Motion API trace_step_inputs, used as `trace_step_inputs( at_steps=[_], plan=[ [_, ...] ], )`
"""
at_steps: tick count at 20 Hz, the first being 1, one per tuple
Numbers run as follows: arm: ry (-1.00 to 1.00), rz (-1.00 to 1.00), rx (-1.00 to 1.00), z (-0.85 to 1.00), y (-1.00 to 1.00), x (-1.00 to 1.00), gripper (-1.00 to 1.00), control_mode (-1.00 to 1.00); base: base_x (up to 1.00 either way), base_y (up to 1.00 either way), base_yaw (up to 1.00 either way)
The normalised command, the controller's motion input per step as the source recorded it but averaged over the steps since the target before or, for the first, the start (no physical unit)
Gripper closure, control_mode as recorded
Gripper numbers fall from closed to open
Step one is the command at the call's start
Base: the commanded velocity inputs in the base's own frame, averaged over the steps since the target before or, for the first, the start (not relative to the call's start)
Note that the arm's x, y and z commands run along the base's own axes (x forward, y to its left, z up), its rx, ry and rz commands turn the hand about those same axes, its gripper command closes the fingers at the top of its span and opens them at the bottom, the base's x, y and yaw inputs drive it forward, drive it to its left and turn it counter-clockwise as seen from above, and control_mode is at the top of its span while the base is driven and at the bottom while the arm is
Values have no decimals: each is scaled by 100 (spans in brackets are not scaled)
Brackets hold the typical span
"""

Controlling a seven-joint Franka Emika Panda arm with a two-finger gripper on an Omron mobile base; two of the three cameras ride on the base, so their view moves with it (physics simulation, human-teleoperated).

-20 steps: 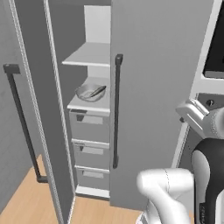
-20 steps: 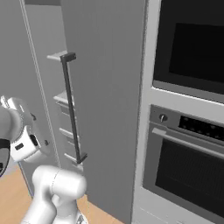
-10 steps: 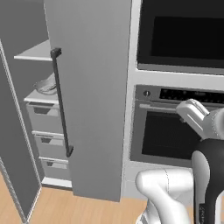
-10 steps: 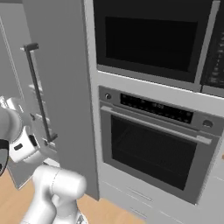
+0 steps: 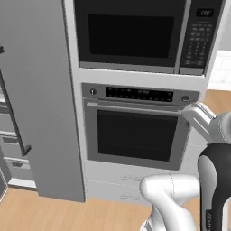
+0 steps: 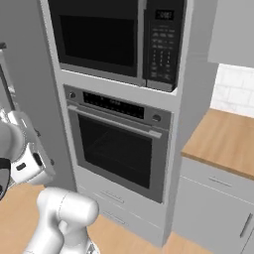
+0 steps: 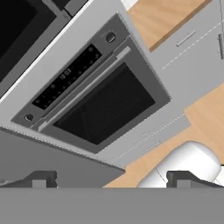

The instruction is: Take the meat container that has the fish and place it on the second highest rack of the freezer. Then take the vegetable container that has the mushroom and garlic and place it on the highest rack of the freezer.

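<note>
tall grey freezer [image 5: 40, 99]: far left of left base view, door swung open, long dark bar handle [image 5: 13, 113], grey drawers [image 5: 11, 149] behind | dark-glassed oven column [image 6: 119, 144]: centre | two-finger gripper [image 7: 109, 178]: jaws wide apart, empty

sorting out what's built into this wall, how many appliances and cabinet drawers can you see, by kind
microwave: 1
wall oven: 1
freezer with its door swung open: 1
drawers under the oven: 2
grey freezer drawers showing past the door edge: at least 2
wood-topped counter: 1
total: 8 at least
</note>
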Motion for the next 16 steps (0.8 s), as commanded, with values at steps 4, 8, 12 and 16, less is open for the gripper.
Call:
trace_step_inputs(
  at_steps=[4,8,12,16],
  plan=[
    [0,0,0,0,0,0,-100,100,-13,-100,-1],
    [0,0,0,0,0,0,-100,100,-14,-100,-2],
    [0,0,0,0,0,0,-100,100,-12,-100,-1],
    [0,0,0,0,0,0,-100,100,-5,-100,0]
  ],
)
